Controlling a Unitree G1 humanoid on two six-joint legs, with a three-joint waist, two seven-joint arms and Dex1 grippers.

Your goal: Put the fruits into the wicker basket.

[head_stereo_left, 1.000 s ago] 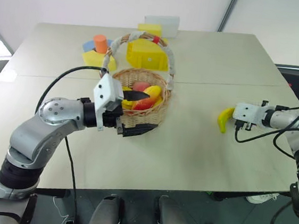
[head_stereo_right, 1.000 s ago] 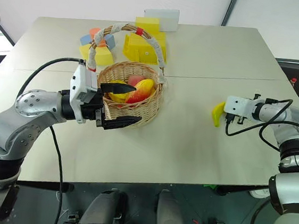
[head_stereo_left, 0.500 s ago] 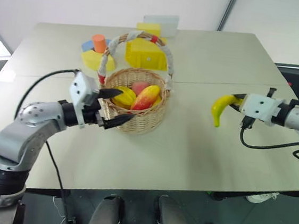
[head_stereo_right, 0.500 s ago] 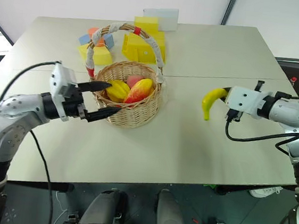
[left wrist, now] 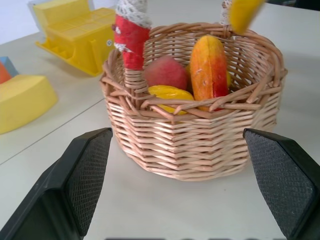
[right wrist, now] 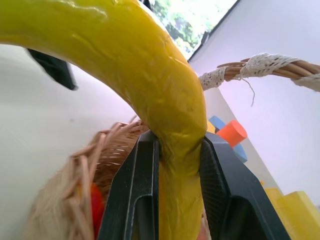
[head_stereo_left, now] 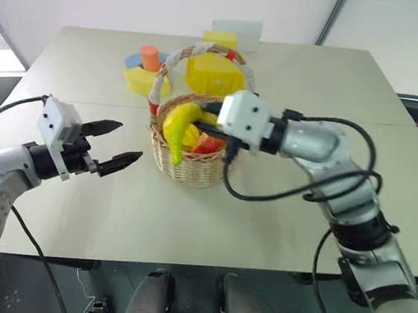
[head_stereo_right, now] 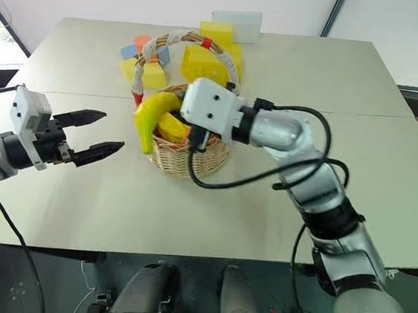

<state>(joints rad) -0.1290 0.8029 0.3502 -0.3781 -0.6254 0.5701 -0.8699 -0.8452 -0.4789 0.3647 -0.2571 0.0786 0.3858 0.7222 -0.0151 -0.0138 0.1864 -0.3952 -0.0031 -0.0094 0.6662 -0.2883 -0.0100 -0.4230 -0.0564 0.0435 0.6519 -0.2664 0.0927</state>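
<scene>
Swinging in from three o'clock, your right gripper (right wrist: 171, 165) is clamping the banana (head_stereo_left: 180, 126) over the basket (head_stereo_left: 190, 171); left gripper (head_stereo_left: 113, 145), now withdrawn, is gaping empty.

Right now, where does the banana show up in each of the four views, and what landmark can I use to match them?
Left eye view: banana over the wicker basket's left rim, held by the right end effector.
Right eye view: left of centre, at the basket's left rim.
Left wrist view: its yellow tip at the top edge, above the basket.
Right wrist view: large, arching between the fingers.
Shared landmark: the basket.
</scene>
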